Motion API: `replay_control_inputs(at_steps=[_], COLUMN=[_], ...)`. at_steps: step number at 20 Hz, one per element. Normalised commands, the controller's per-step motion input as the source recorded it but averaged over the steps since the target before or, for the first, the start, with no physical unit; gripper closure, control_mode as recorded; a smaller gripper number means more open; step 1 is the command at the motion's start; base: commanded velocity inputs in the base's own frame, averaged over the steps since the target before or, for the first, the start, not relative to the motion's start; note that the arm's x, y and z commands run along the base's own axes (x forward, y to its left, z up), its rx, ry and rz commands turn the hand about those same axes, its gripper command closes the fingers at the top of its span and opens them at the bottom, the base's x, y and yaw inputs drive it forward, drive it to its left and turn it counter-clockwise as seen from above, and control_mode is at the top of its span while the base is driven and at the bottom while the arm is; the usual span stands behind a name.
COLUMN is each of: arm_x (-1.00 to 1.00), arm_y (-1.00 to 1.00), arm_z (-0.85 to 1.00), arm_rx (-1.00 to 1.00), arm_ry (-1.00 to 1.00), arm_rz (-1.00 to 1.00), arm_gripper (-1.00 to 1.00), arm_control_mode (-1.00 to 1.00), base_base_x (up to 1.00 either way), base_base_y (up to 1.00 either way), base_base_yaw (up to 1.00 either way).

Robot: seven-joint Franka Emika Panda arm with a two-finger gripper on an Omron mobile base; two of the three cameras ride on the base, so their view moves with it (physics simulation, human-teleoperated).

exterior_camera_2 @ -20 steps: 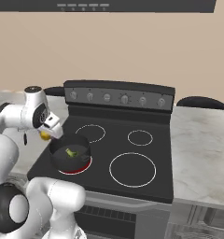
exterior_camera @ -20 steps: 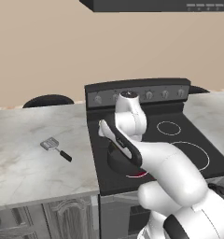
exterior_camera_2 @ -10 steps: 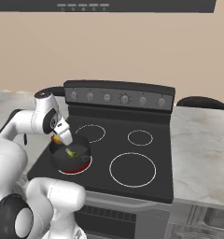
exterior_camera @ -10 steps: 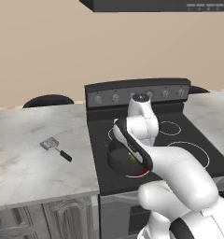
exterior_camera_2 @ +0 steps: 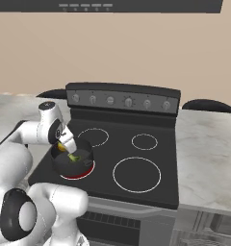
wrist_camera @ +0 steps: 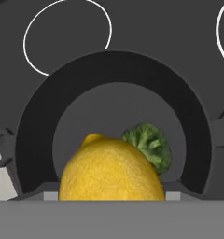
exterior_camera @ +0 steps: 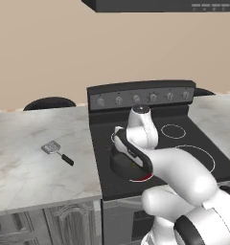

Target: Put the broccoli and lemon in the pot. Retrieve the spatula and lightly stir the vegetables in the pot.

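Above pot (wrist_camera: 34, 121) (broccoli (wrist_camera: 149, 145) inside), gripper (exterior_camera_2: 64, 144) grips lemon (wrist_camera: 111, 170) btwn jaws.

A black stove (exterior_camera_2: 136, 168) with white burner rings and a knob panel (exterior_camera_2: 122, 101) stands between marbled grey counters (exterior_camera: 26, 162). A plain beige wall (exterior_camera: 50, 52) rises behind. A dark range hood (exterior_camera_2: 136, 6) hangs overhead.
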Motion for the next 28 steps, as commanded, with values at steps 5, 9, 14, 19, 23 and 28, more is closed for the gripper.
replay_control_inputs(at_steps=[5, 9, 14, 19, 23, 28], arm_x=[0.02, 0.03, 0.01, 0.00, 0.00, -0.08], arm_y=[0.00, 0.00, 0.00, -0.01, 0.00, 0.00], arm_z=[-0.33, -0.21, -0.13, -0.10, -0.03, 0.15], arm_rx=[0.00, 0.00, 0.00, 0.00, 0.04, 0.11], arm_ry=[0.00, 0.00, 0.00, 0.02, 0.08, 0.02], arm_rz=[0.00, 0.00, 0.00, 0.03, 0.04, 0.07], arm_gripper=[1.00, -1.00, -1.00, -1.00, -1.00, -1.00], arm_control_mode=[-1.00, -1.00, -1.00, -1.00, -1.00, -1.00], base_base_x=[0.00, 0.00, 0.00, 0.00, 0.00, 0.00], base_base_y=[0.00, 0.00, 0.00, 0.00, 0.00, 0.00], base_base_yaw=[0.00, 0.00, 0.00, 0.00, 0.00, 0.00])
